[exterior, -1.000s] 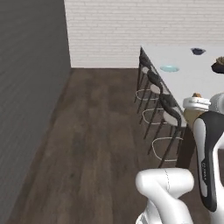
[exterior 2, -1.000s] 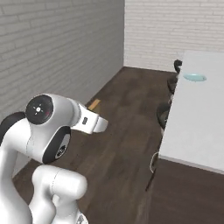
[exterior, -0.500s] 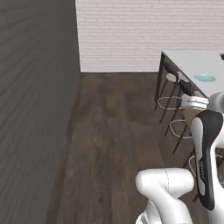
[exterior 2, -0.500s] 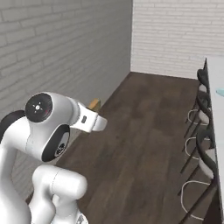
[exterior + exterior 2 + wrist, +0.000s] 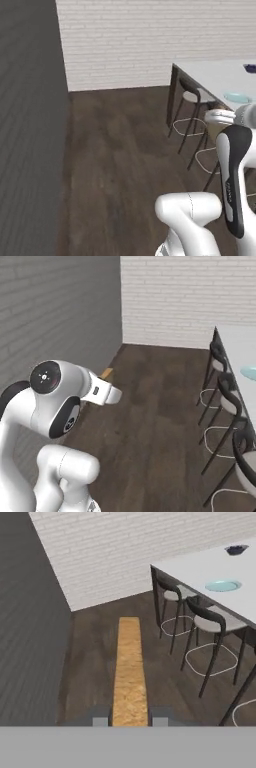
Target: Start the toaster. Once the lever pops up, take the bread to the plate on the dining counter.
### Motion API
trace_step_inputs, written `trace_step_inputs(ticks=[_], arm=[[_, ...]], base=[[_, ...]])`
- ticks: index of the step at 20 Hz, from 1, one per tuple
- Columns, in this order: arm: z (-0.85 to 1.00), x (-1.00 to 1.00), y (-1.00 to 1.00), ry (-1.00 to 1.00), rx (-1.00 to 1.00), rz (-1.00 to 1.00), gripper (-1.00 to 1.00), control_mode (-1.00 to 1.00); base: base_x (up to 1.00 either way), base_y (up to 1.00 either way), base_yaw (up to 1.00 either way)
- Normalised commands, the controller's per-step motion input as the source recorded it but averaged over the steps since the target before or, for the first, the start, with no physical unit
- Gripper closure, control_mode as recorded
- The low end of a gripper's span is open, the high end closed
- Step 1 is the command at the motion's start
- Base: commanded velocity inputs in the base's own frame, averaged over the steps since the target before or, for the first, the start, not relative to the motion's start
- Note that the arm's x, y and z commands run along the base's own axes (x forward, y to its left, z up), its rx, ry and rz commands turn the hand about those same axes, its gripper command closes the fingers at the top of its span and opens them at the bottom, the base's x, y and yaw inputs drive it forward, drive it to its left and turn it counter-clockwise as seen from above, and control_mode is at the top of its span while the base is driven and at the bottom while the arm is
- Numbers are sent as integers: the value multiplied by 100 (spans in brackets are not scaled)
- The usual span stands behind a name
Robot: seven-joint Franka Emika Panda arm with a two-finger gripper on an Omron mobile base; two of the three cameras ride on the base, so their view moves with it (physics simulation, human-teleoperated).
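gripper (image 5: 130, 719) pinches the bread (image 5: 129, 667), one dark finger on each face, the slice seen edge-on and running straight out from the hand. in the right base view a tan corner of the slice (image 5: 106, 373) pokes out past the white hand, carried high above the wood floor.

landmark: the dining counter (image 5: 210, 572), white top, dark sides.
- the plate (image 5: 223, 586), pale blue-green, lies on the counter top near the stool-side edge; it also shows in the left base view (image 5: 237, 97).
- a small dark bowl (image 5: 235, 549) sits farther along the counter, well apart from the plate.
- black stools (image 5: 206, 623) stand along the near side of the counter.
- the bread is well apart from the counter, out over open floor, the counter off to the hand's right.

progress, as judged: the slice is already in hand, so the toasting and pickup look done. left: closing on the counter, reaching over the stools, setting the bread flat on the plate, letting go.
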Motion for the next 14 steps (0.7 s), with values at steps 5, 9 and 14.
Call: trace_step_inputs(ticks=[5,9,14], arm=[[0,0,0,0,0,0,100,100],[0,0,0,0,0,0,100,100],[0,0,0,0,0,0,100,100]], base=[[98,51,-69],[72,58,-90],[76,61,-89]])
